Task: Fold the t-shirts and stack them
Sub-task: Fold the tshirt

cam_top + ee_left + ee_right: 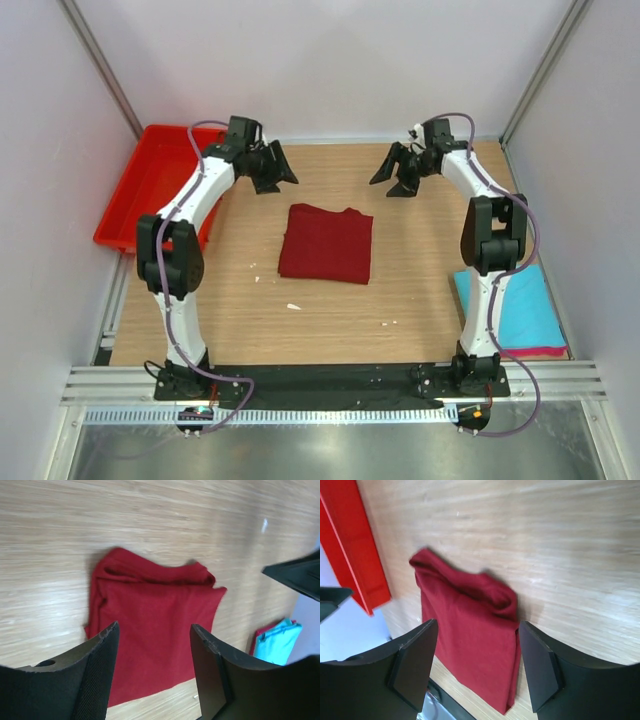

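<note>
The dark maroon t-shirt (326, 243) lies folded as a flat rectangle in the middle of the table; it also shows in the left wrist view (150, 630) and the right wrist view (470, 635). The turquoise t-shirt (525, 310) lies folded at the right front edge, on the pink t-shirt (545, 351), of which only an edge shows; both show small in the left wrist view (277, 640). My left gripper (275, 172) is open and empty, raised behind the maroon shirt's left. My right gripper (397, 172) is open and empty, raised behind its right.
A bright red plastic tray (145, 190) stands at the table's far left, also visible in the right wrist view (355, 550). A few small white scraps (293, 306) lie on the wood in front of the maroon shirt. White walls enclose the table.
</note>
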Available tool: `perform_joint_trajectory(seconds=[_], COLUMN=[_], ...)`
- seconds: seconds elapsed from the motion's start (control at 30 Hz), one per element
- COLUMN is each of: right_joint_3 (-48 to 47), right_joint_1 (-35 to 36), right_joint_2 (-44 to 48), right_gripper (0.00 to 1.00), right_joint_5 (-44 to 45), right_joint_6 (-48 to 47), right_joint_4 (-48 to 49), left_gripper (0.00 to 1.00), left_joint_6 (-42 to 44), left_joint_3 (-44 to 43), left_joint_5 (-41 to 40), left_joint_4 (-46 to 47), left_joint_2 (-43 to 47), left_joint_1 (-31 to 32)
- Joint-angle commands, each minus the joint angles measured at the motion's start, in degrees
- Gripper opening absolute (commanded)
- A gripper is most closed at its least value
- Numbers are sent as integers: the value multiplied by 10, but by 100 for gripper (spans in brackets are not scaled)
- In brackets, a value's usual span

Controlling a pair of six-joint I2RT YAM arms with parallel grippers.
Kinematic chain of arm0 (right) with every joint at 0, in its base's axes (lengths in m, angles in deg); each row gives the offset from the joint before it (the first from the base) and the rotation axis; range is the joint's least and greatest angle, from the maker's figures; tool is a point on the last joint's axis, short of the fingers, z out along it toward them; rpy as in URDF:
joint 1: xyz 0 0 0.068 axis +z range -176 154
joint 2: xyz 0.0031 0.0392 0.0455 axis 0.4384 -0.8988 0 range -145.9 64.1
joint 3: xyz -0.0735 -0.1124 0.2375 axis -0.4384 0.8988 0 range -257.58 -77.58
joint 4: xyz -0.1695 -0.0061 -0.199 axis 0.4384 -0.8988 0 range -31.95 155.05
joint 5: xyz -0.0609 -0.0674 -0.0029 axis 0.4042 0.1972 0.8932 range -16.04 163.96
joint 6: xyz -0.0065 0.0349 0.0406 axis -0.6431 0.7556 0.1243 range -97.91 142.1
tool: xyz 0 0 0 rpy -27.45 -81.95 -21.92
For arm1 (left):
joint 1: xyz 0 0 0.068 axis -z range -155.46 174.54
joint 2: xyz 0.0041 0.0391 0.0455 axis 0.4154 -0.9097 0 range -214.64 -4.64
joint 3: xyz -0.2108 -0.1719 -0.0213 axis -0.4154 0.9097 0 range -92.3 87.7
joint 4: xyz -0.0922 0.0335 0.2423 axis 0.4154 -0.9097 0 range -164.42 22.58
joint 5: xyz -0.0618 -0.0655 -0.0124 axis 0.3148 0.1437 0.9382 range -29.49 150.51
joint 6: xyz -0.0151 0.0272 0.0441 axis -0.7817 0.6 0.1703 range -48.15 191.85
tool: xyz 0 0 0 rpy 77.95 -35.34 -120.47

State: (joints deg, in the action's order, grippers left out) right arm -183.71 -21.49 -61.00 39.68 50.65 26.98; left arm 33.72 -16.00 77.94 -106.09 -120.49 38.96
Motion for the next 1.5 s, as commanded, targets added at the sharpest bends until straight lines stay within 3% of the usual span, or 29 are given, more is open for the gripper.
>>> perform_joint_trajectory(seconds=[0.0,0.13,0.27,0.47,0.7,1.2,1.47], right_joint_3=[25,29,31,43,72,87,65], right_joint_1=[29,54,70,87,87,91,100], right_joint_2=[22,19,13,14,28,25,5], right_gripper=[72,71,61,60,62,61,58], right_joint_5=[-16,70,98,146,149,140,138], right_joint_6=[-79,-94,-93,-101,-99,-82,-81], right_joint_4=[-8,-18,-21,-35,-30,-5,-5], left_gripper=[60,55,44,47,42,47,40], left_joint_6=[72,97,95,89,87,57,54], left_joint_3=[36,10,-41,-112,-78,-48,-60], left_joint_5=[39,-2,-40,-104,-107,-122,-115], left_joint_4=[69,36,5,-71,-74,-54,-43], left_joint_2=[14,-23,-81,-131,-129,-129,-141], left_joint_1=[13,18,30,55,62,64,64])
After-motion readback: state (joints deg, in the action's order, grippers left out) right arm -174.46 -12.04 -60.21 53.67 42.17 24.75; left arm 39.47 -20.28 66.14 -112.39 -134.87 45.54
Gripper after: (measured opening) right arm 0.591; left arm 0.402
